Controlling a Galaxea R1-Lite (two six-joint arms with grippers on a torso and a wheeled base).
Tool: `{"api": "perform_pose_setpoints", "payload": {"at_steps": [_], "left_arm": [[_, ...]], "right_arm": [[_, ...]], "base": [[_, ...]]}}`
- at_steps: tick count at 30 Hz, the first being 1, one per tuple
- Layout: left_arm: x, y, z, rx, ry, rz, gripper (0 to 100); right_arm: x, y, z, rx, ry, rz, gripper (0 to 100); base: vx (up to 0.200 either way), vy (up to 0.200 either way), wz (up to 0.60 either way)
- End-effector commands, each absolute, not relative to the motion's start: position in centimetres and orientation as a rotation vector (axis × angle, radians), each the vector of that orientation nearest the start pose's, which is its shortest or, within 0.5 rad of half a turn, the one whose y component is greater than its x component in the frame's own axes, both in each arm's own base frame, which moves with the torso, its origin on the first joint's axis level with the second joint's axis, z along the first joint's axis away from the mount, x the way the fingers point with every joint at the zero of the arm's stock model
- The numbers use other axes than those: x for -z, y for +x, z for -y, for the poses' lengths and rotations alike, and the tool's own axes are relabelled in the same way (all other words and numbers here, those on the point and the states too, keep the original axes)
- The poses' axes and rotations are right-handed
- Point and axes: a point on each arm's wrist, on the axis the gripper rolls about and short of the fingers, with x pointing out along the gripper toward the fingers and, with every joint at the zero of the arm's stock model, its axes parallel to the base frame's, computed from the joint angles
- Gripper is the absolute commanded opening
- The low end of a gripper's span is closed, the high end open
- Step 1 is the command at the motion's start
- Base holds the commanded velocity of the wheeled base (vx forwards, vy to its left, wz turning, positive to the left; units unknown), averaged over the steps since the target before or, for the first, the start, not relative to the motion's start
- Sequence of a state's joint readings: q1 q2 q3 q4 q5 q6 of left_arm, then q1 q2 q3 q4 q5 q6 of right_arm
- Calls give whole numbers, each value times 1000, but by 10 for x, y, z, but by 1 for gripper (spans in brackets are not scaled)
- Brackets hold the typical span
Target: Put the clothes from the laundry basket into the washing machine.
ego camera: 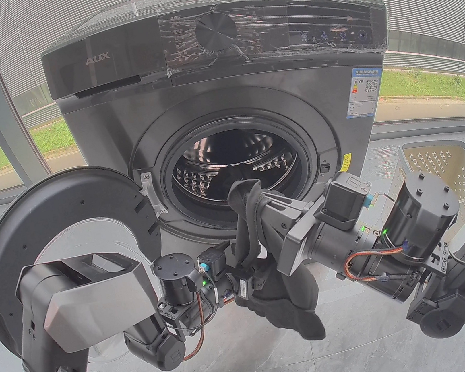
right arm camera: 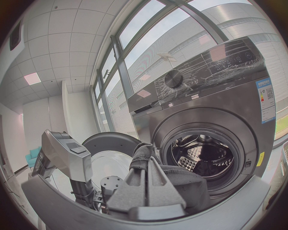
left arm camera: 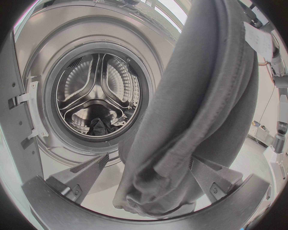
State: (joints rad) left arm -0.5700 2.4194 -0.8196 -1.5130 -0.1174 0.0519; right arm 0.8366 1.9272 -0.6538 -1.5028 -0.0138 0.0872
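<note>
So we're mid-load here. The right gripper (right arm camera: 147,169) has its jaws pinched tight on the top fold of a dark grey garment (ego camera: 285,297) and holds it right in front of the washing machine (ego camera: 218,98), about level with the lower lip of the drum opening (ego camera: 235,166). Most of the cloth hangs below that opening, in front of the machine's lower panel, so it's not inside yet. The left gripper (left arm camera: 148,161) sits lower down in front of the machine with its jaws spread wide. The bunched bottom end of the garment hangs between them, maybe brushing one finger, but it isn't pinched. The door (ego camera: 58,223) is swung wide open on the machine's side toward the robot's left, so nothing blocks the way in. Another dark piece of clothing (left arm camera: 99,127) lies at the bottom of the drum, so I'd guess at least one item is done. The laundry basket (ego camera: 450,166) stands on the floor just beside the machine, on the robot's right. My read on the next move is that the right arm needs to push past the door seal, deep enough that the long tail follows. The left could close on that tail and feed it in, or just get clear. If only the top goes in, the hanging part will probably drape over the rim.
</note>
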Motion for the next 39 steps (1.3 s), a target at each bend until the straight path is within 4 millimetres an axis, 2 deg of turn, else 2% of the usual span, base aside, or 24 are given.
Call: {"api": "perform_pose_setpoints", "payload": {"at_steps": [1,3,4,9,12,16,19,20,22,24,29,30,31,35,36,39], "left_arm": [[8,345,216,668,74,-89,100],[7,348,217,666,72,-80,100],[7,348,217,666,72,-80,0],[1,348,215,661,64,-67,0],[-15,345,214,662,57,-36,0],[-41,331,211,677,49,-7,0],[-45,328,209,683,52,-3,0],[-63,309,207,713,51,6,0],[-68,302,205,720,50,5,0],[-86,271,198,796,56,5,0],[-101,224,176,868,64,-25,0],[-101,224,176,868,64,-25,0],[-108,206,165,878,63,-25,0],[-117,186,149,877,53,-19,0],[-117,186,149,877,53,-19,0],[-122,187,147,867,48,4,0]], "right_arm": [[-159,218,-244,-834,179,176,0],[-159,219,-244,-831,178,175,0],[-159,219,-244,-831,178,175,0],[-161,230,-236,-790,178,187,0],[-160,243,-230,-750,174,190,0],[-154,270,-226,-691,166,198,0],[-153,274,-225,-683,167,202,0],[-151,288,-225,-662,167,212,0],[-151,292,-224,-653,167,217,0],[-142,300,-222,-636,162,205,0],[-132,300,-220,-629,153,173,0],[-132,300,-220,-629,153,173,0],[-128,298,-219,-630,147,156,0],[-114,288,-217,-644,125,92,0],[-114,288,-217,-644,125,92,0],[-96,274,-211,-677,92,4,0]], "base": [[0,0,0],[0,0,0],[0,0,0],[0,0,0],[0,0,0],[0,0,0],[0,0,0],[0,0,0],[0,0,0],[0,0,0],[0,0,0],[0,0,0],[0,0,0],[0,0,0],[0,0,0],[0,0,0]]}}
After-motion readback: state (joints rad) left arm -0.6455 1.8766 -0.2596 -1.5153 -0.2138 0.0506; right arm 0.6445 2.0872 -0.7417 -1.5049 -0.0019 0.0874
